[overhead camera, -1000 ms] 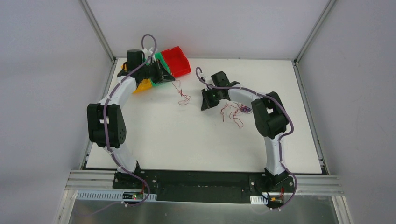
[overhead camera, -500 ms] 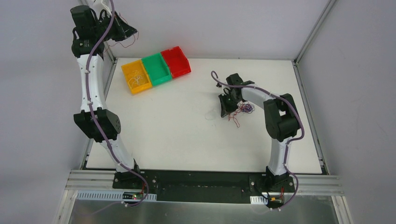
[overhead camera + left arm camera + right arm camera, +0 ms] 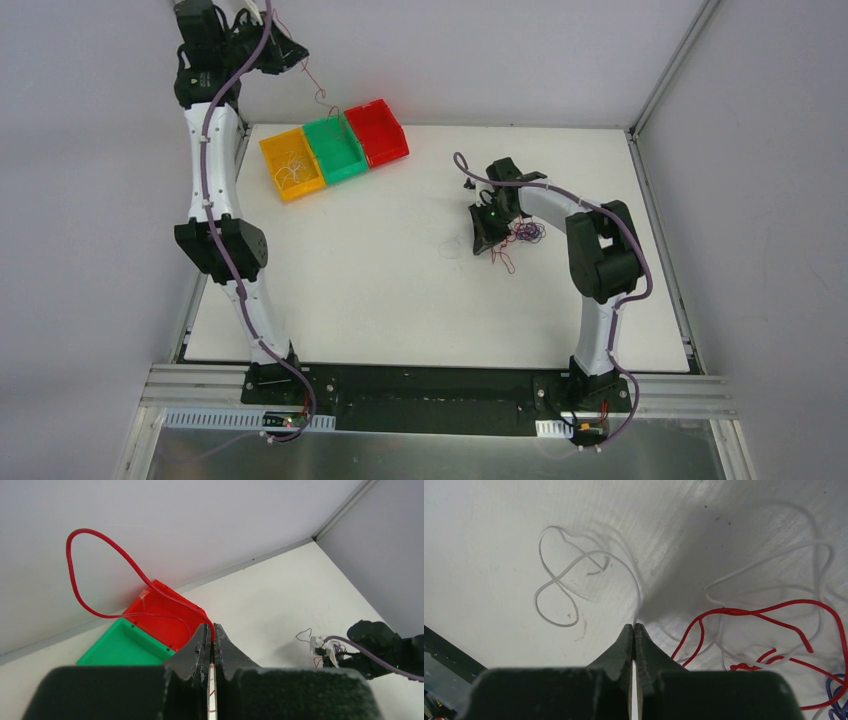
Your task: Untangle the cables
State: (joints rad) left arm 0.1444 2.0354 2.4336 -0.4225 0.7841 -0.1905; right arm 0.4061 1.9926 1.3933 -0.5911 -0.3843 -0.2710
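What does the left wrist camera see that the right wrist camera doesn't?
Left wrist only: a red cable looping through the air from the left claw, above a red bin and green bin. Right wrist only: a whitish cable curled flat, pinched by the right claw, beside loose red cables. Both: a shut claw gripping a thin cable, over the white table.

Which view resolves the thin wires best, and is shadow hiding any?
Right wrist: sharp; thin whitish wire loop crisp, soft shadow dims the strands upper right. Left wrist: looping thin red wire sharp, own jaws slightly soft. Top external: tangled wires barely resolved.
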